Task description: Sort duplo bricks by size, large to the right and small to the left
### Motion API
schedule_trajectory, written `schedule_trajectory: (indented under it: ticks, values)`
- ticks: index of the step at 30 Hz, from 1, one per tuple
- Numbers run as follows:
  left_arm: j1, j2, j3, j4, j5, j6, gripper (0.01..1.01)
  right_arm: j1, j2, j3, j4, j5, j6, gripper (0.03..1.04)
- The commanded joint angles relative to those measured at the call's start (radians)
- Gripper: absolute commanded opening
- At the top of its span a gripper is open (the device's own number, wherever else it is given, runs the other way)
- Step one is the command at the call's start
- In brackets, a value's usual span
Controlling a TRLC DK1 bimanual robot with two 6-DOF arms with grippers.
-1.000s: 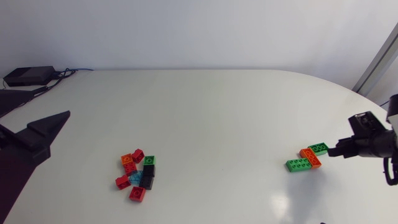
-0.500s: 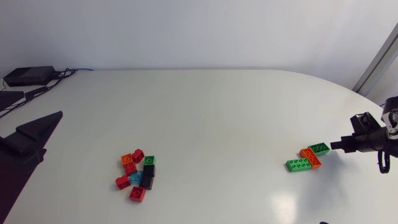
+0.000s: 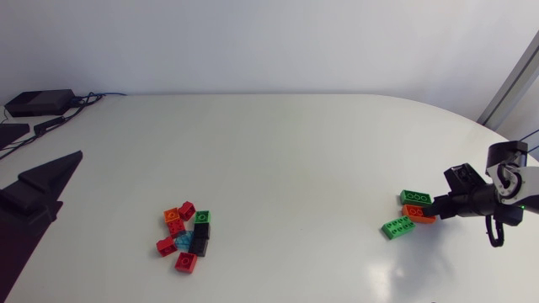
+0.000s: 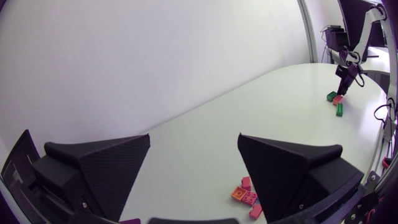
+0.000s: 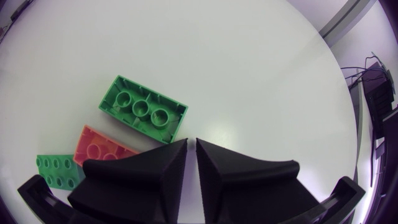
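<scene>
The right gripper (image 3: 437,206) is now at the right side of the head view, low over the table (image 3: 286,143), and it has advanced leftward into the group of large bricks. Its two fingers are pressed together, with only a thin slit between them and nothing held. The tips touch, or almost touch, the upper green brick (image 3: 415,197).

This brick has slid to the left and has turned. The orange brick (image 3: 418,212) sits just below it. The lower green brick (image 3: 398,226) has swung to a steeper angle. The three now lie in a looser cluster than half a second ago.

I think this is a nudge and not a pick, perhaps to tidy the large pile. All three stay on the right side, so the sorting is not spoiled.

The small bricks (image 3: 187,238) lie in one heap at the lower left of the head view, unchanged.

The left gripper (image 3: 46,187) is at the left edge, its fingers wide apart and empty.
</scene>
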Motion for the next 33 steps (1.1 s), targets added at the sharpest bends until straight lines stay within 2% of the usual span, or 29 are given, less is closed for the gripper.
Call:
schedule_trajectory:
  ticks: [1, 5, 8, 12, 15, 18, 20, 26, 33]
  values:
    - [0.01, -0.008, -0.017, -0.001, -0.01, -0.016, 0.98, 0.008, -0.041, -0.038, -0.02, -0.01, 0.0, 0.18]
    - [0.012, -0.009, -0.012, 0.001, -0.01, -0.016, 0.98, 0.01, -0.103, -0.047, -0.047, -0.022, -0.003, 0.18]
    - [0.012, -0.014, -0.007, -0.001, -0.01, -0.016, 0.98, 0.024, -0.204, -0.058, -0.135, -0.026, 0.003, 0.18]
    - [0.012, -0.02, -0.007, -0.004, -0.01, -0.016, 0.98, 0.142, -0.394, -0.127, -0.271, -0.058, 0.021, 0.18]
    - [0.012, -0.019, -0.004, -0.003, -0.008, -0.016, 0.98, 0.252, -0.471, -0.169, -0.323, -0.061, 0.077, 0.18]
    - [0.012, -0.019, -0.001, -0.003, -0.008, -0.018, 0.98, 0.353, -0.494, -0.202, -0.325, -0.058, 0.136, 0.18]
    - [0.012, -0.019, 0.002, -0.004, -0.01, -0.018, 0.98, 0.384, -0.476, -0.216, -0.31, -0.049, 0.153, 0.18]
    - [0.014, -0.022, 0.006, -0.012, -0.01, -0.015, 0.98, 0.376, -0.417, -0.271, -0.225, -0.039, 0.15, 0.18]
    - [0.01, -0.023, 0.011, -0.012, -0.008, -0.015, 0.98, 0.287, -0.431, -0.293, -0.224, -0.036, 0.086, 0.18]
